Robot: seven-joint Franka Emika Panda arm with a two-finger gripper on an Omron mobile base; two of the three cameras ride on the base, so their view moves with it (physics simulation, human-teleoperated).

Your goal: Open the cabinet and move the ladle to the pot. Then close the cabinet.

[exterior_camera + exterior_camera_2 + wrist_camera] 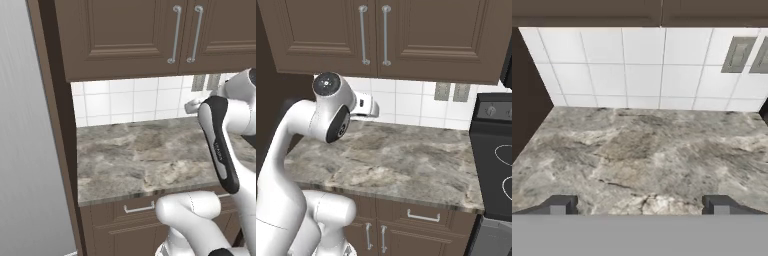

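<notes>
The cabinet [376, 35] is hanging closed above the surface [396, 160], its two doors meeting at the middle, each carrying a long vertical silver handle [363, 35] just beside the seam. The ladle and pot are not showing, so the ladle is presumably sitting behind these doors. The door is likely going to feel stiff and fairly heavy, swinging on a hinge at its outer edge, so the pull will probably need to follow an arc, not a straight line. The handle is looking smooth, thin and rigid, possibly slippery; the sensible place to take hold is around the bar near its lower half, jaws straddling it from both sides. The ladle, once reached, should be light and hard, best taken by its thin handle. The gripper [639, 206] is standing about as wide open as it goes, its two dark tips well apart at the bottom of the hand view, holding nothing and touching nothing. It is looking down at the bare surface and the tiled wall [637, 65], below the cabinet.
</notes>
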